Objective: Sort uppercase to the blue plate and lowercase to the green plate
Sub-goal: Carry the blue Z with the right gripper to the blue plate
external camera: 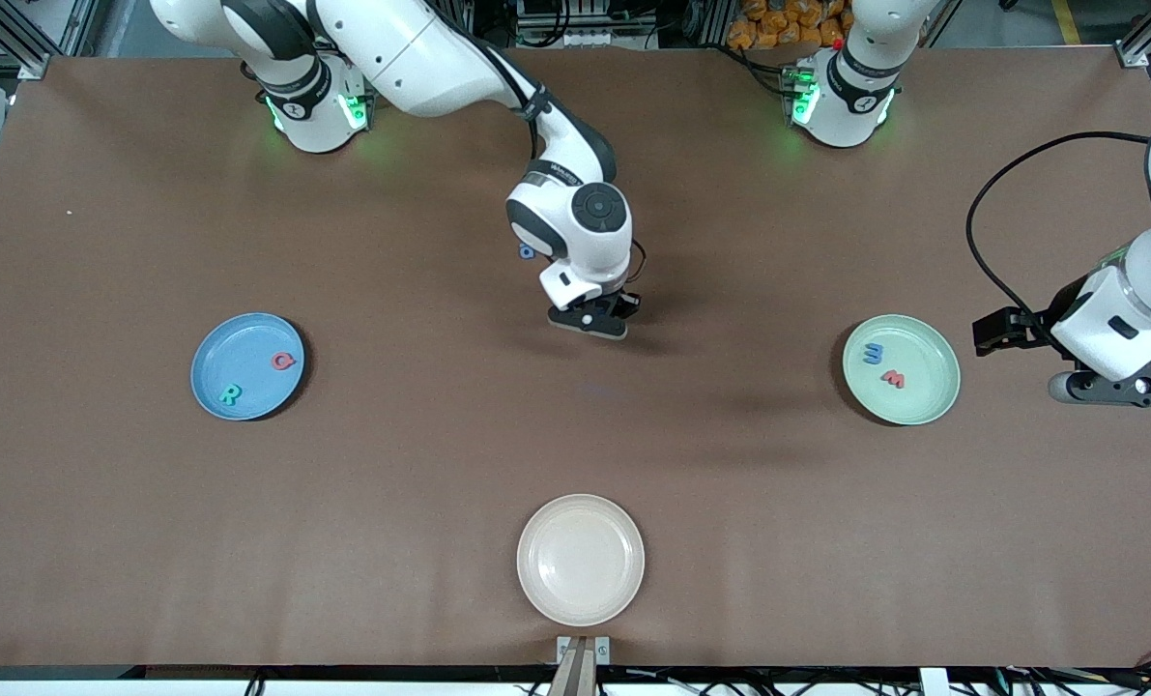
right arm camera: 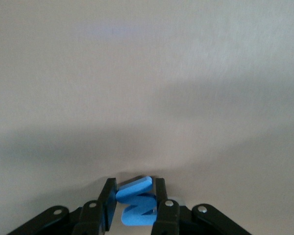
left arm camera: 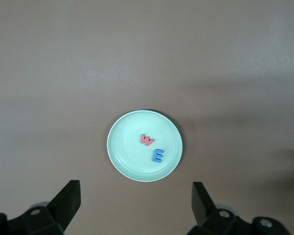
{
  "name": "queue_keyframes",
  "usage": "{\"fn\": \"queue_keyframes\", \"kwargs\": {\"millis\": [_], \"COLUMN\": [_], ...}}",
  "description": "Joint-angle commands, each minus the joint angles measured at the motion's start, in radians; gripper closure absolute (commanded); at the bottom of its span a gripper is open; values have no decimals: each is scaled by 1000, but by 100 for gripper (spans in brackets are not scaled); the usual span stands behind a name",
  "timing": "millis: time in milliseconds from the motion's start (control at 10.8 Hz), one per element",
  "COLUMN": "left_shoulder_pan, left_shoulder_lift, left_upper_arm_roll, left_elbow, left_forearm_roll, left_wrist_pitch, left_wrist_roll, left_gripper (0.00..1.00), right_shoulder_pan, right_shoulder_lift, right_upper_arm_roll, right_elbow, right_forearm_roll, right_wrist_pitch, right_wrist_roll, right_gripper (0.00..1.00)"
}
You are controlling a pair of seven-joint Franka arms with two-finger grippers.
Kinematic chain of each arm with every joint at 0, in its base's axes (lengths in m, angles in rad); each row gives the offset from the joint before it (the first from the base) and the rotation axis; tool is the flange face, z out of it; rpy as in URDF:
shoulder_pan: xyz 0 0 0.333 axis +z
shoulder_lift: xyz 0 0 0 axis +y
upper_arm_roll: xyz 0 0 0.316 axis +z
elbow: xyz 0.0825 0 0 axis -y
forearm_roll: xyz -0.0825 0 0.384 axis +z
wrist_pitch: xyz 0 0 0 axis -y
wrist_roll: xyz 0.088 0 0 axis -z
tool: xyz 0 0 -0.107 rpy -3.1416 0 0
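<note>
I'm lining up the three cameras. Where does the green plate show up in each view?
Front view: green plate at the left arm's end of the table, beside the left gripper.
Left wrist view: green plate centred.
Right wrist view: not in it.
Shared landmark: red and blue letters lying on it.

A teal-green letter R [external camera: 230, 393] and a red letter, seemingly Q [external camera: 284, 362], are seen lying on the blue plate [external camera: 210, 367]. On the green plate [external camera: 933, 387] a blue letter [external camera: 873, 354] and a red-orange letter [external camera: 893, 379] are read as an E and a W. Small print on the right arm's wrist cannot be read
</note>
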Motion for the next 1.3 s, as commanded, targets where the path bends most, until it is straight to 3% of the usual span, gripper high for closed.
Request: {"fn": "queue_keyframes", "kwargs": {"millis": [0,930,1209], "left_shoulder_pan": [-1,-58,-97], "left_shoulder_lift": [-3,-11,-8], "left_upper_arm_roll": [-6,-17,-17], "left_elbow": [1,-1,-7], "left_forearm_roll": [-19,-80,-86], "left_wrist_pitch": [7,7,6], "left_wrist_roll": [0,-86,-95], "left_gripper": [0,0,0], "right_shoulder_pan": [-90,-390,-477], "right_shoulder_lift": [-24,-61,-107], "right_upper_arm_roll": [56,62,59], "right_elbow": [17,31,15], "right_forearm_roll": [-4,-13,-14], "right_wrist_pitch": [-81,-161,-257], "right_wrist_roll": [-101,-628,-808], "right_gripper": [79,79,79]}}
